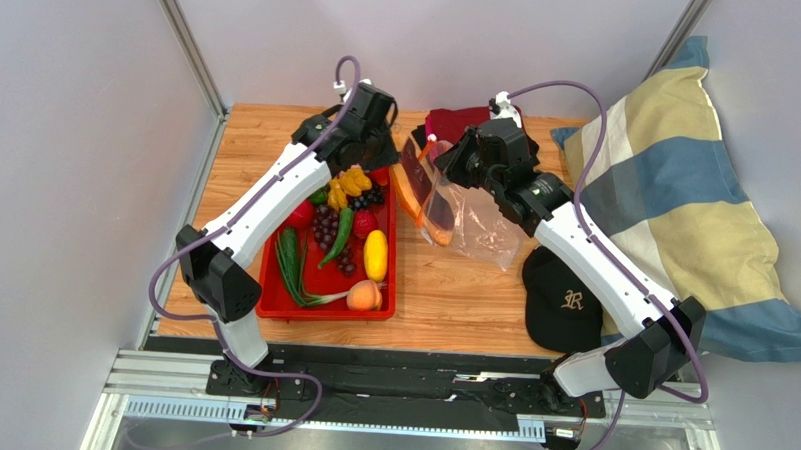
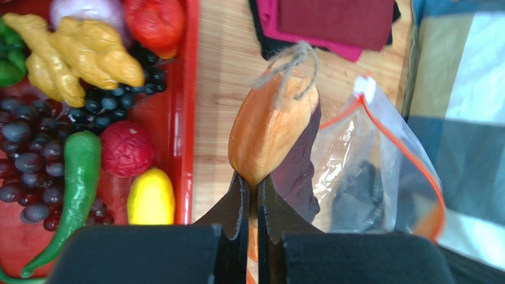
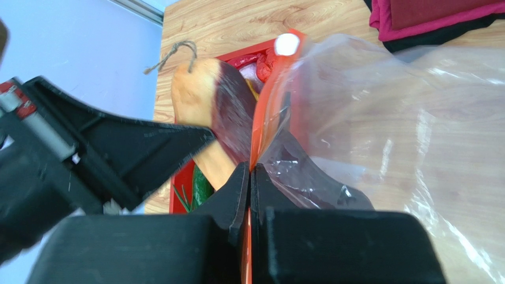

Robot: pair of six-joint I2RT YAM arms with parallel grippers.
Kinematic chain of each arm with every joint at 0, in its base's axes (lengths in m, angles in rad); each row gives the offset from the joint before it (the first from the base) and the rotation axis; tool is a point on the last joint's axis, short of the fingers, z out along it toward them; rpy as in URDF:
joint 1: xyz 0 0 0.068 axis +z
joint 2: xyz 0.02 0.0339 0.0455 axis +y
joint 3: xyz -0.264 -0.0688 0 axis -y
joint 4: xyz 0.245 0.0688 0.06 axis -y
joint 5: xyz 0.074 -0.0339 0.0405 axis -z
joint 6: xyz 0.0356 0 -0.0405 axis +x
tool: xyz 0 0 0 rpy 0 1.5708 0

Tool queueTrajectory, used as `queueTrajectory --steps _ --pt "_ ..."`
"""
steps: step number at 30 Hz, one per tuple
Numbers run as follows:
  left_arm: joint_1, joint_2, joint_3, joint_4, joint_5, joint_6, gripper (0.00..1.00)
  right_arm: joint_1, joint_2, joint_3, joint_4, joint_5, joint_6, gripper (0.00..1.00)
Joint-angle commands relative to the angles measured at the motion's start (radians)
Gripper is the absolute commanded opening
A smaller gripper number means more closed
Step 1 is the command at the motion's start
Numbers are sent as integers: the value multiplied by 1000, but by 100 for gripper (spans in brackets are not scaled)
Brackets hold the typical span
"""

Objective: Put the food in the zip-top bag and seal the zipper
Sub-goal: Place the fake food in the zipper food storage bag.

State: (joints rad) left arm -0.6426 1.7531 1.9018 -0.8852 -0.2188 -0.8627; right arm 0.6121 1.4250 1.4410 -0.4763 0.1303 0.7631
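Only a pale stitched monogram, seemingly "LR" though barely legible, on the black cap [image 1: 564, 303].

Tray [image 1: 269, 309] red; bag [image 1: 481, 223] clear, zipper [image 2: 403, 148] orange-red; held food [image 2: 267, 127] orange, dark purple side; lemon [image 1: 375, 254] yellow; chili [image 1: 339, 235] green; grapes [image 1: 323, 225] purple; cloths [image 1: 460, 121] dark red; cap [image 1: 564, 298] black, pale logo; pillow [image 1: 670, 186] yellow, blue, white blocks.

Bare table [image 1: 452, 298] between red tray [image 1: 392, 275] and black cap [image 1: 564, 303]: open lane from near edge. Far edge blocked by folded dark red cloths [image 1: 465, 118]; right side by pillow [image 1: 670, 186]. Mouth of zip-top bag [image 1: 481, 229] crowded: left gripper [image 2: 253, 180] with orange-and-purple toy [image 2: 267, 127] just beside it, right gripper [image 3: 250, 171] pinching zipper [image 3: 264, 112].
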Motion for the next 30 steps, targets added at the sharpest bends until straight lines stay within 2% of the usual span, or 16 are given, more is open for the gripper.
queueTrajectory --steps 1,5,9,14,19,23,27,30 --pt "72 -73 -20 78 136 -79 0 -23 -35 -1 76 -19 11 0" --pt "75 -93 -78 115 238 -111 0 -57 -63 -91 178 -142 90 0" --pt "75 -112 -102 167 231 -121 0 -57 -72 -134 232 -172 107 0" --pt "61 -43 -7 149 366 -30 0 -58 -69 -145 329 -271 55 0" --pt "46 -27 -58 135 495 -32 0 -55 -69 -195 410 -313 19 0" --pt "31 -32 -96 105 515 -30 0 -57 -70 -211 455 -285 16 0" --pt "0 11 -40 52 481 108 0 -57 -60 -191 467 -311 -1 0" --pt "-2 17 -23 40 487 154 0 -57 -54 -195 504 -322 -28 0"
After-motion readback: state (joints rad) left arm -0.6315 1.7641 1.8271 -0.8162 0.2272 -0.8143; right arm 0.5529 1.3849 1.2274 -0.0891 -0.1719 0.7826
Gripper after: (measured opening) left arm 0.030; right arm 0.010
